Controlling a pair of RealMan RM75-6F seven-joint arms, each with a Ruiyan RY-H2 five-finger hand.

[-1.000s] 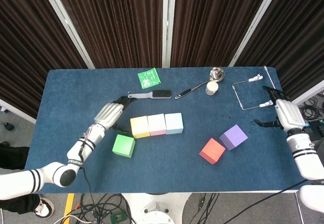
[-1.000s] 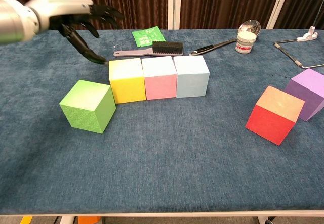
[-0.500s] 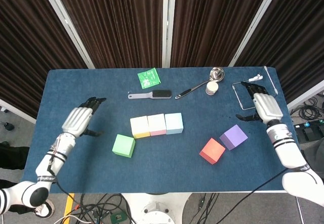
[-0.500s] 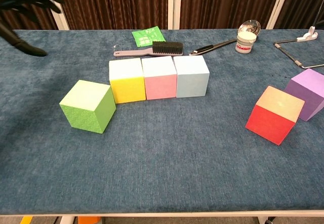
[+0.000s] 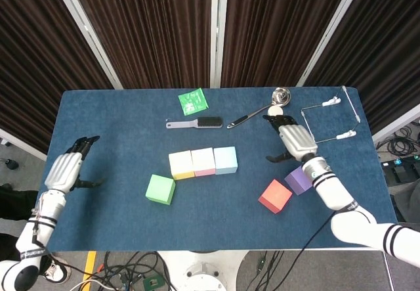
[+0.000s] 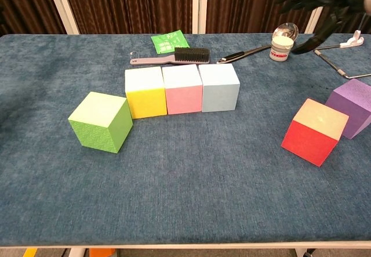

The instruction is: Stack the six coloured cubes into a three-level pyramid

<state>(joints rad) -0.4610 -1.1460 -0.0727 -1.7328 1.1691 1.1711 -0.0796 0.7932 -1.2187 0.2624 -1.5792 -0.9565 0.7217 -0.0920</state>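
Note:
A yellow cube [image 5: 180,165], a pink cube [image 5: 203,161] and a light blue cube [image 5: 225,159] stand touching in a row at the table's middle. A green cube [image 5: 160,189] sits alone in front of the row's left end. The red cube [image 5: 275,196] and the purple cube [image 5: 301,178] lie to the right, corners nearly touching. My right hand [image 5: 295,140] hovers open behind the purple cube, fingers spread, holding nothing. My left hand [image 5: 65,169] is open at the table's far left edge, away from every cube.
Along the back lie a green packet [image 5: 192,100], a black brush [image 5: 195,123], a ladle [image 5: 260,110], a small white jar [image 5: 273,113] and a wire frame [image 5: 326,121]. The blue cloth-covered table [image 5: 118,113] ends close behind these.
My right hand has swung inward from the right edge to near the small white jar. My left hand has drawn back from beside the yellow cube to the far left edge. The cubes have not moved.

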